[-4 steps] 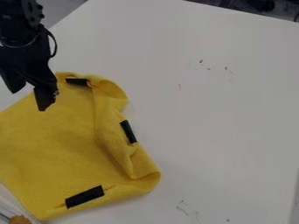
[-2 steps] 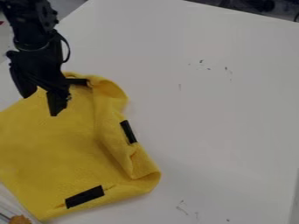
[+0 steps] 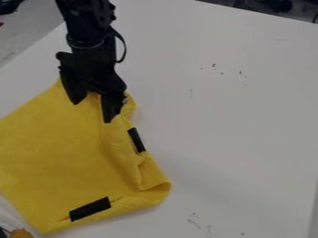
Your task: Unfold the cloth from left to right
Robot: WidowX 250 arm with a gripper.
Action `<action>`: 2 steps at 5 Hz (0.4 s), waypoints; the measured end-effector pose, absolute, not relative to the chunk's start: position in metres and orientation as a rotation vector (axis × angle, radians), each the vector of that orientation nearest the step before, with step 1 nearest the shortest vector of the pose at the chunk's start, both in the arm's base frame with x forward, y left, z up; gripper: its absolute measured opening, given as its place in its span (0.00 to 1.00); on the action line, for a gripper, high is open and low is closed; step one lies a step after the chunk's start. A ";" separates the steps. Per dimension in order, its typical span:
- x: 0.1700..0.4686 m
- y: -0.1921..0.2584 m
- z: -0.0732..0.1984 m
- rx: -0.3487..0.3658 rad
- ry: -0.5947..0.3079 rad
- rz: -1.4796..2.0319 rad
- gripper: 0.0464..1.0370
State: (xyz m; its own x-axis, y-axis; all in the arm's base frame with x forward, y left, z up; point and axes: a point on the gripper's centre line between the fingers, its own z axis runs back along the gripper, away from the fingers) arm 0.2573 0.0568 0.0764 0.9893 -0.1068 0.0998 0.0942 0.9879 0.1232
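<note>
The gripper [image 3: 92,111] hangs over the upper corner of the yellow cloth [image 3: 56,153], its two fingers spread apart with nothing between them. That corner of the cloth is partly hidden behind the gripper. Along its right side the cloth is folded over into a raised, rumpled band. One black strip [image 3: 136,139] lies on the right edge and another black strip [image 3: 90,209] near the bottom edge.
The white table [image 3: 229,130] extends to the right of the cloth, with small dark marks on its surface. At the bottom left corner sits a clear container with an orange-brown item [image 3: 21,233].
My gripper has moved right across the top of the cloth, from its left part to the upper corner, and now covers the black strip there. The cloth has not moved.
</note>
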 end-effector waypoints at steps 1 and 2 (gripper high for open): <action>0.267 0.029 0.060 0.044 -0.112 -0.081 0.96; 0.266 0.023 0.048 0.015 -0.120 -0.058 0.96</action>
